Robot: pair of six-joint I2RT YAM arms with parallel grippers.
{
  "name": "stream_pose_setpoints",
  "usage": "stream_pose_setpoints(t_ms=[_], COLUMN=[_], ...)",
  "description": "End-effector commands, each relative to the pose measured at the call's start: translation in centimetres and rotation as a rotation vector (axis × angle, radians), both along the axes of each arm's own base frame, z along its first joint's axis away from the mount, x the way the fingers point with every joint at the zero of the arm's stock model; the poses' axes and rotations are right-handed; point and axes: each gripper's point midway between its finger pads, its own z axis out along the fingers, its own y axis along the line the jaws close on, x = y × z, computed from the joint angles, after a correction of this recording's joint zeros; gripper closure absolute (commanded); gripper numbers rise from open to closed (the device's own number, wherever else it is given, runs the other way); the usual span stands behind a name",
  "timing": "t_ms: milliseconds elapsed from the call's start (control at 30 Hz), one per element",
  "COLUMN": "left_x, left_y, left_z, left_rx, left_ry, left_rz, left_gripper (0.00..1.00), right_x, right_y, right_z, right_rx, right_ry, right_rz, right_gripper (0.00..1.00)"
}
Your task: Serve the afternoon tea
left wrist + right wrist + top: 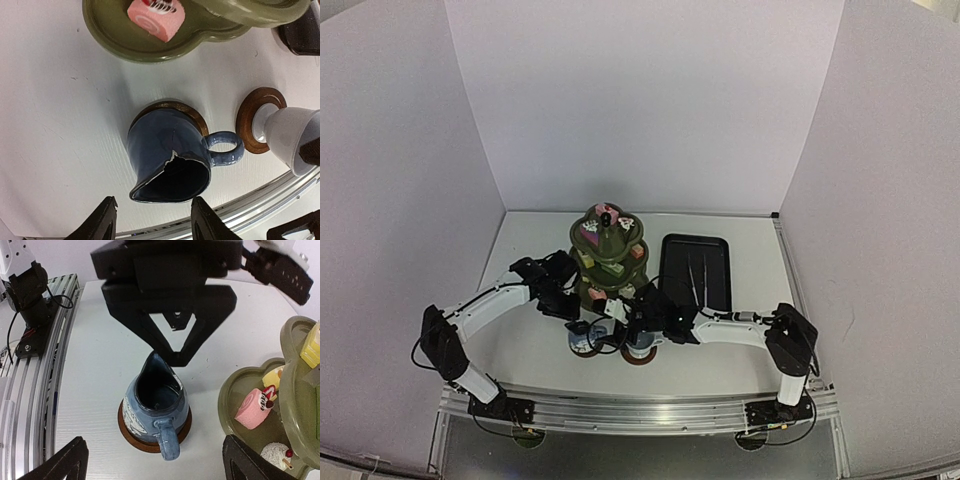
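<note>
White table (520, 350), white walls on three sides. Left gripper (154, 217) hangs over the small blue jug (167, 155), jaws part-open and empty. The jug stands upright on its brown coaster (196, 114), near the cup (287, 135) to its right. I judge the jug glazed, slick, brittle and fairly heavy, so I would take it across the body or by the loop handle (225, 148). Right gripper (155, 462) gapes wide and holds nothing.

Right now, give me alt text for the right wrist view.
A small blue jug sits on a round brown coaster, the left gripper open beyond it. An olive-green stand with a pink roll cake is at right.
</note>
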Motion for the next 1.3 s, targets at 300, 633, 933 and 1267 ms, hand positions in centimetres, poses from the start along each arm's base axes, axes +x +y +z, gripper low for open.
stream_pose_setpoints(t_ms=[300,633,933,1267], left_x=[7.5,10.8,11.5,9.4], left_y=[9.7,20.9,23.5,23.8], left_z=[10.7,12.0,6.6,2.2], left_rx=[-0.083,-0.072,-0.113,-0.084], left_ry=[-0.510,-0.829,-0.943,-0.942], left_rz=[0.185,0.458,0.437,0.449], left_gripper=[0.38,0.01,0.00,0.00], right_x=[6.1,11.1,9.4,8.2], right_y=[-10.8,-30.9,-42.3,-45.8], right_z=[8.6,6.5,3.2,0.4], right_rx=[0.142,-0.004,-0.011,0.047], right_ry=[0.082,0.124,0.163,0.133], right_rz=[-0.440,-1.077,-1.312,-1.420], right_gripper=[0.08,0.03,0.02,0.02])
